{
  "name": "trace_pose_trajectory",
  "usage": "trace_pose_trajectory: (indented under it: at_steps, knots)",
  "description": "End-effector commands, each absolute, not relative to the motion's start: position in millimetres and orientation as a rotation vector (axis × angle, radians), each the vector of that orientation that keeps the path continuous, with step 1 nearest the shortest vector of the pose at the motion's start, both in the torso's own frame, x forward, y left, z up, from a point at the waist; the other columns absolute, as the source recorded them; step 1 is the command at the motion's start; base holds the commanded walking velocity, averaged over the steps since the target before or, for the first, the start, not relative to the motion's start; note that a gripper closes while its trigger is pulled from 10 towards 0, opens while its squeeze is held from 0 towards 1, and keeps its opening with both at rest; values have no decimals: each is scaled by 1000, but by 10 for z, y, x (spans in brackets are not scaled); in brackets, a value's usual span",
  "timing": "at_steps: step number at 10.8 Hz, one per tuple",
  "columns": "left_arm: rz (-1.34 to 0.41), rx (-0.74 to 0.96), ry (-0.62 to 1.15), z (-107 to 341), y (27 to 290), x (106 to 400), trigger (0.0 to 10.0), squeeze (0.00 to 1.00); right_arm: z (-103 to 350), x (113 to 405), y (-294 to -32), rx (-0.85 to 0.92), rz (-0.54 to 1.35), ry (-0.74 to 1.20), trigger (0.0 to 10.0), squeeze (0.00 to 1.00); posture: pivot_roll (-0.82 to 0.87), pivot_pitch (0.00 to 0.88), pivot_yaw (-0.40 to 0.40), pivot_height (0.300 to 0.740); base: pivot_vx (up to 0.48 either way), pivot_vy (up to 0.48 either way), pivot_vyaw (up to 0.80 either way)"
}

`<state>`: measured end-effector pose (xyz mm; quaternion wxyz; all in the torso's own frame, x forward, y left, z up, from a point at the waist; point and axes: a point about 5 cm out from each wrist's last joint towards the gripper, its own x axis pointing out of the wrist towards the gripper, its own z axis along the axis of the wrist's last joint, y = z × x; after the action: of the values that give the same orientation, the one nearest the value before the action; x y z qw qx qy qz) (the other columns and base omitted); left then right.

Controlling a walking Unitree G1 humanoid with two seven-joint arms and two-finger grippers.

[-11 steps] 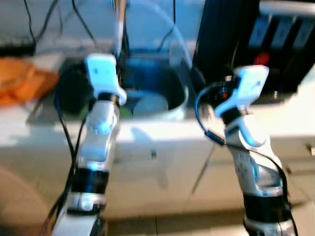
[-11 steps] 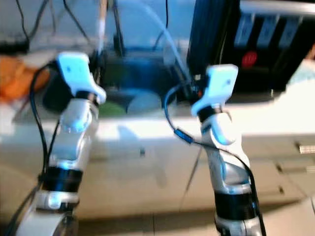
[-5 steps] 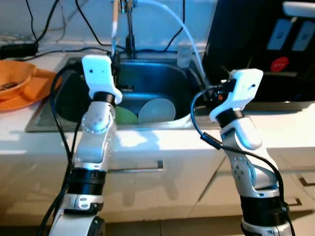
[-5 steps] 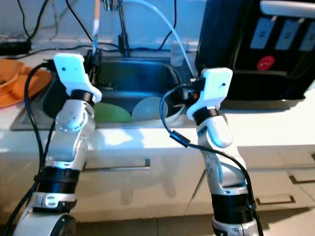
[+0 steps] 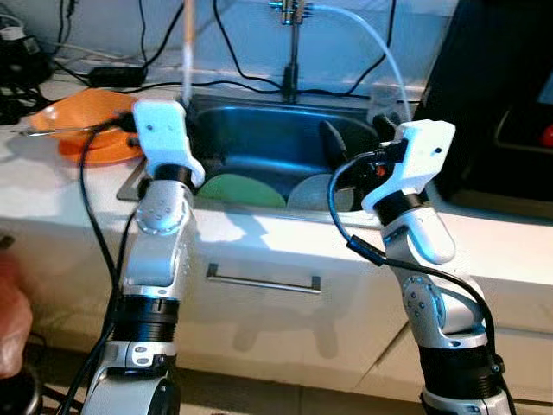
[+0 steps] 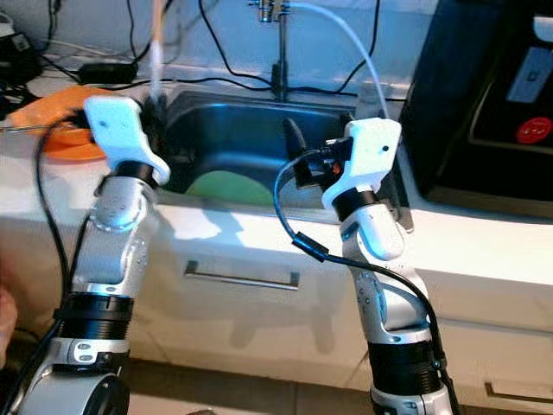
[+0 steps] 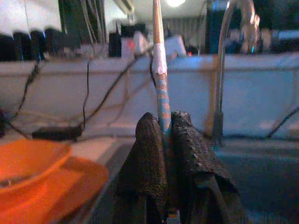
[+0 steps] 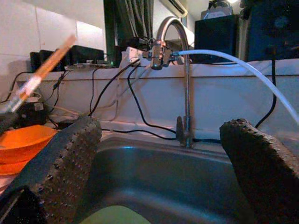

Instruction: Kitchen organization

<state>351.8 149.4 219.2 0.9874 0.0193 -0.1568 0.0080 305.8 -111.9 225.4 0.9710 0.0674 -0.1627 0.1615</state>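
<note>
The left gripper [image 7: 163, 140] is clamped on a thin wooden stick [image 7: 159, 70], likely a chopstick, which stands upright at the left rim of the sink [image 5: 259, 143]. The right gripper [image 8: 159, 154] is spread wide and empty, raised over the basin facing the faucet [image 8: 175, 46].

Risks: the grip sits low on the stick, so the long free end can pivot or slip out if the arm swings. The raised tip can snag the black cables [image 5: 233, 43] or strike the faucet. A drop would send it onto the green plate [image 5: 242, 190] in the basin.

Limits: the stick's lower end is hidden behind the fingers. A pale dish [image 5: 313, 192] is partly masked by the right arm. The contents of the orange bowl [image 5: 91, 130] are unclear.
</note>
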Motion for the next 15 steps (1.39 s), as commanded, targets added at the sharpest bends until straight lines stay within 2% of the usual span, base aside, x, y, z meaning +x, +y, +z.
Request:
trace_pose_trajectory:
  at_steps: [1,4,8,12,15]
  knots:
    - [12,39,-304,2214,1486,3555,0,0,2300,3056,-1157,126,305,-352,10000,0,-52,14,-9,740,0,0,0]
    - [18,-3,-193,2081,1543,3651,0,0,2299,3052,-1159,124,304,-351,10000,0,-58,13,-7,740,258,0,0]
    - [25,-13,-176,2052,1574,3684,0,0,2300,3047,-1164,118,301,-350,10000,0,-65,11,-7,740,467,0,0]
    - [28,-11,-168,2005,1574,3670,0,0,2289,3043,-1170,116,301,-346,10000,0,-64,11,-8,740,0,0,0]
    - [45,1,-84,1891,1628,3731,0,0,2283,3037,-1159,118,301,-343,10000,0,-62,17,-3,740,0,0,0]
